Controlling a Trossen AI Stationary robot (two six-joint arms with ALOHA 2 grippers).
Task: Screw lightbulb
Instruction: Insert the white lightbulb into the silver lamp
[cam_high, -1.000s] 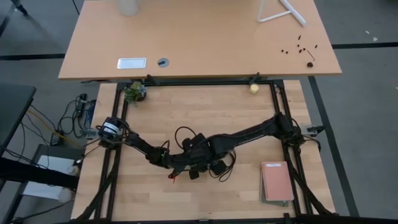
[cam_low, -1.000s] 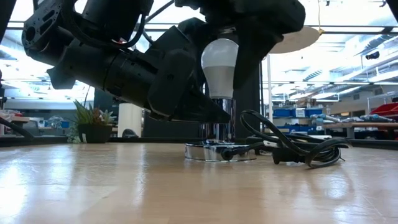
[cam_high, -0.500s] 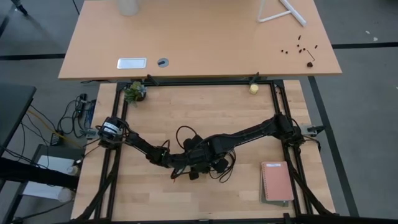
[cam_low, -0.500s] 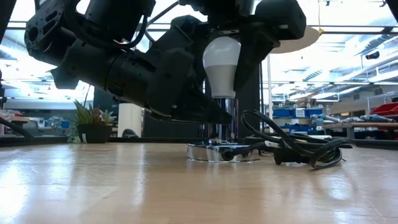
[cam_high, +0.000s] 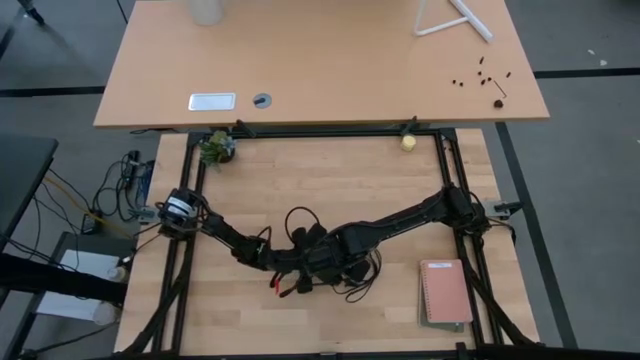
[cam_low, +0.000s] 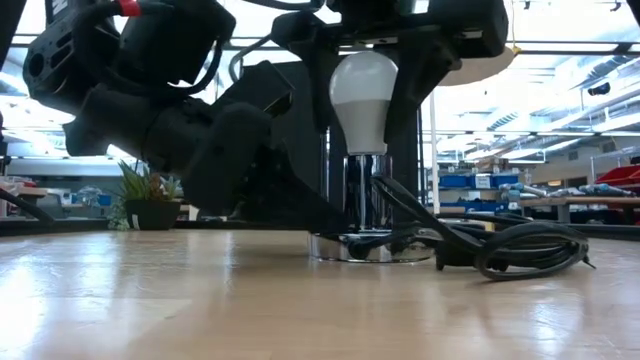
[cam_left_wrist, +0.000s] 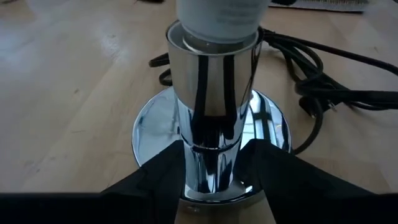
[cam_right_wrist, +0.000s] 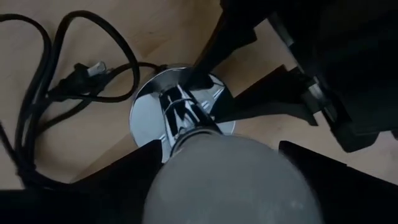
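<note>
On the tabletop (cam_high: 400, 190), a little toward its front edge from the middle, we see a chrome socket (cam_left_wrist: 211, 124) standing upright with its black cord (cam_low: 500, 245) coiled beside it. Our left gripper (cam_left_wrist: 214, 163) clasps the socket's stem between its fingers, low near the base disc. Our right gripper (cam_right_wrist: 224, 168) holds the lightbulb (cam_low: 363, 95) from above, fingers on either side of the globe, its base seated in the socket's top.
</note>
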